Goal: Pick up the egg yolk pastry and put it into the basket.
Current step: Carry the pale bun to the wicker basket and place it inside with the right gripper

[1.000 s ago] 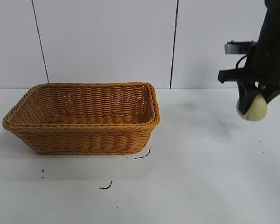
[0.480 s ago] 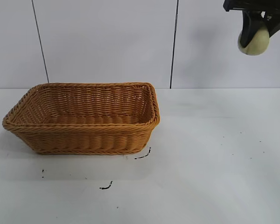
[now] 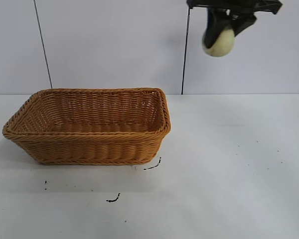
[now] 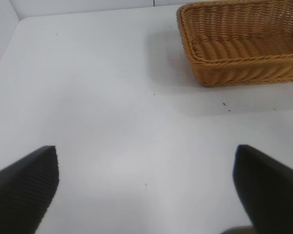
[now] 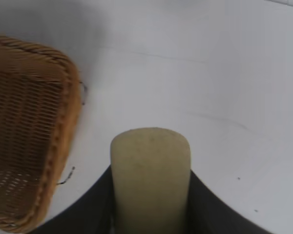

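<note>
**Pastry aloft, basket waits below and to the side**

The right end effector (image 3: 220,31) hangs high above the white bench (image 3: 229,164), its dark fingers closed on the egg yolk pastry (image 3: 219,43), which bulges out beneath them. The basket (image 3: 89,148) stands on the bench, lower than the held pastry and off toward the left arm's side in the exterior view; the pastry is not yet over the rim, clear of the basket's near corner. Judged from that, the coming move is a carry across toward the basket's open middle, then a descent. The basket's long axis runs side to side across the exterior view, so the pastry would arrive over one short end first.

The left end effector (image 4: 145,187) is parked over bare bench with its fingers spread wide and nothing between them, the basket (image 4: 244,68) well apart from it; the right arm alone carries the load.

The pastry (image 5: 150,180) is pale yellow-cream, matte and rounded, pressed between the two fingers into a blunt, flat-sided shape in the right wrist view. It looks soft, so a loose drop should suit it better than a push. The basket (image 5: 58,146) is orange-brown woven wicker, rectangular, with flared sides, a braided rim and an empty floor. A few dark marks (image 3: 152,165) dot the bench beside it.
</note>
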You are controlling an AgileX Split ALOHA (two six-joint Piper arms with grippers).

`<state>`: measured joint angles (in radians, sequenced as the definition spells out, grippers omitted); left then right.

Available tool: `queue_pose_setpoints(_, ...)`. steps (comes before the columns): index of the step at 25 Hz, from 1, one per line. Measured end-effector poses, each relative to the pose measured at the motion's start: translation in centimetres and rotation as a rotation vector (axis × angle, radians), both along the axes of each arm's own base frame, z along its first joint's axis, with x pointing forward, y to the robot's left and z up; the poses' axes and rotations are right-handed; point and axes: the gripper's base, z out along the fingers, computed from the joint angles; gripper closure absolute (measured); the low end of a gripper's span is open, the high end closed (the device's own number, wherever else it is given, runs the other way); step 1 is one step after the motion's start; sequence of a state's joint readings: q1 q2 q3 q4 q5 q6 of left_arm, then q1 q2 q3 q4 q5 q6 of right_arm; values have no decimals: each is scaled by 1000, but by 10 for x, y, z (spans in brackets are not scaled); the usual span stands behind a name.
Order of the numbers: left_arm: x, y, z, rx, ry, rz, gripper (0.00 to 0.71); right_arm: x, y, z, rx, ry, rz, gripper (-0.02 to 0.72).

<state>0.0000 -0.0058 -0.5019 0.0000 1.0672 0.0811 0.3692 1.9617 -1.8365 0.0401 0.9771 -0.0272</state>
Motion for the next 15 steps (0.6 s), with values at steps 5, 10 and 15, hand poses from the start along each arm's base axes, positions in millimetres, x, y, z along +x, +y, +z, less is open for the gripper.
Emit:
queue_pose_setpoints(5, 0, 0, 0, 0, 0, 0, 14, -21, 65, 1, 46, -78, 140, 479)
queue_pose_setpoints(10, 0, 0, 0, 0, 0, 0, 14, -31, 118, -29, 74, -102, 235, 479)
queue_pose_setpoints(15, 0, 0, 0, 0, 0, 0, 14, -22, 149, -93, 66, -78, 263, 479)
